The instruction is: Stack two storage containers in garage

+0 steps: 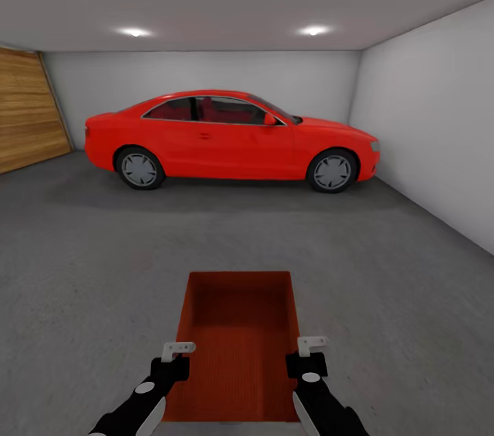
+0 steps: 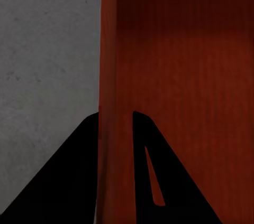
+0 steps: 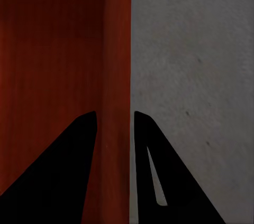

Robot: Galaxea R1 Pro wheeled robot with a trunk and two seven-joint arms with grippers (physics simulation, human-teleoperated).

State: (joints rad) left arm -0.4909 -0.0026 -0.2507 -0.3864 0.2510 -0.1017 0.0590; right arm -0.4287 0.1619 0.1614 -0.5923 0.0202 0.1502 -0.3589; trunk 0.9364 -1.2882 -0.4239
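Item: one orange-red bin (image 1: 237, 333), lidless, rectangular, low-walled, with a finely ribbed inside bottom. Its long axis runs straight away from me toward the red car (image 1: 230, 140); the short far end faces the car and the near end sits low in the head view, between my two arms. The open top faces up. It hangs in front of me over the grey concrete floor (image 1: 82, 271) of the garage; I cannot tell whether its underside touches the floor.

Hold, left: my left hand (image 1: 177, 352) sits on the bin's left long wall, near the end closest to me. In the left wrist view the two dark fingers (image 2: 69, 176) straddle that wall, one outside over the concrete, one inside over the ribbed bottom, closed tight onto the wall.

Hold, right: my right hand (image 1: 310, 347) grips the right long wall in the same way, level with the left. In the right wrist view its fingers (image 3: 58, 166) pinch the wall between them.

Surroundings: the car stands side-on across the far end of the room, nose to my right, well apart from the bin. Plain white walls (image 1: 432, 120) behind and to the right. Wooden panel door (image 1: 27, 114) at far left. Two ceiling lights (image 1: 135, 32) lit.
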